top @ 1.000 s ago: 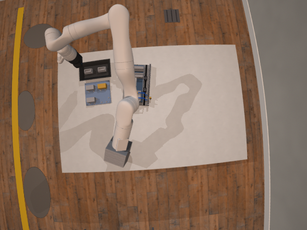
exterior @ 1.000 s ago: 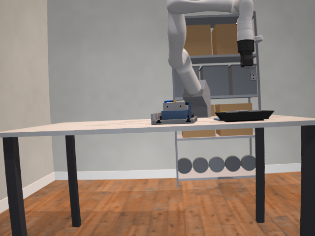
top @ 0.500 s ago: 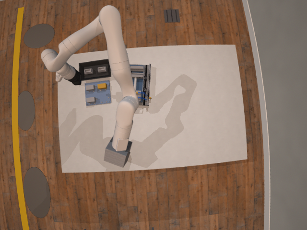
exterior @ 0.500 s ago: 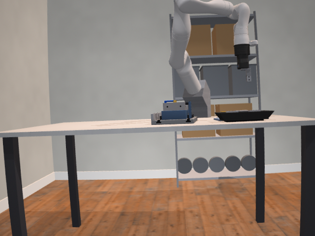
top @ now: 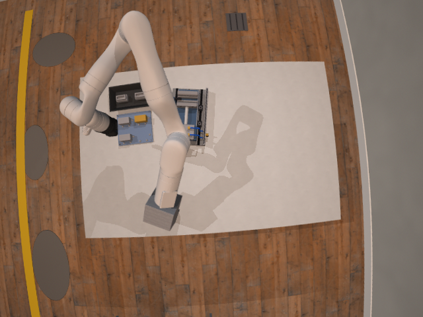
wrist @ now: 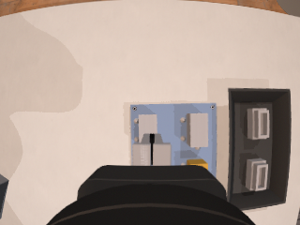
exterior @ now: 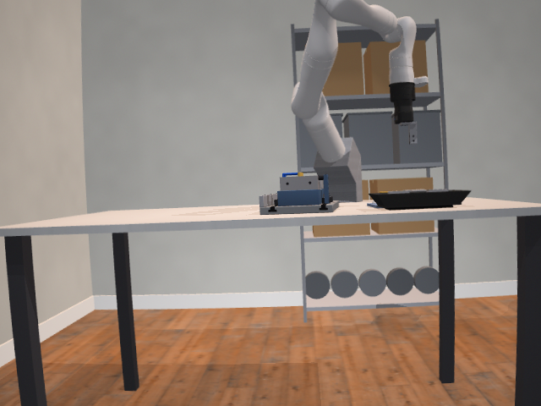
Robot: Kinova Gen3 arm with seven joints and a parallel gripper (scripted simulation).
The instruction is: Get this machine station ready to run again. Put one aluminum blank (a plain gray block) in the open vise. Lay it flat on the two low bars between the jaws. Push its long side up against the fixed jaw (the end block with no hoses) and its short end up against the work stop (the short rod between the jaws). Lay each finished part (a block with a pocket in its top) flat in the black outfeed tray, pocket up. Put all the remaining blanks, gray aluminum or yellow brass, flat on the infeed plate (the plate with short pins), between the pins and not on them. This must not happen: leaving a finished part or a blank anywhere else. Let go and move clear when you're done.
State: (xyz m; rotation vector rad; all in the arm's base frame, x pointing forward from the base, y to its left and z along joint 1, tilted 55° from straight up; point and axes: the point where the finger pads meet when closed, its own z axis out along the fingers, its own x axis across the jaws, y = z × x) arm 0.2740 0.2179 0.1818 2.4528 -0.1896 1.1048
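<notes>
My gripper [exterior: 408, 139] is shut and empty. It hangs high above the table, over the left side of the blue infeed plate [top: 135, 127]. In the wrist view its fingertips [wrist: 152, 149] are pressed together over the plate [wrist: 174, 134]. Two gray blanks [top: 123, 120] [top: 125, 137] and a yellow brass blank [top: 140, 118] lie flat on the plate. The black outfeed tray [top: 126, 96] holds two pocketed finished parts [wrist: 259, 123] [wrist: 257, 174], pocket up. The vise [top: 191, 115] stands to the right of the tray; my arm hides part of it.
The arm's gray base block [top: 161, 212] stands near the table's front edge. In the exterior view, a shelf rack with boxes [exterior: 371, 131] stands behind the table, and the vise [exterior: 299, 194] and the tray [exterior: 419, 198] sit low on the table top.
</notes>
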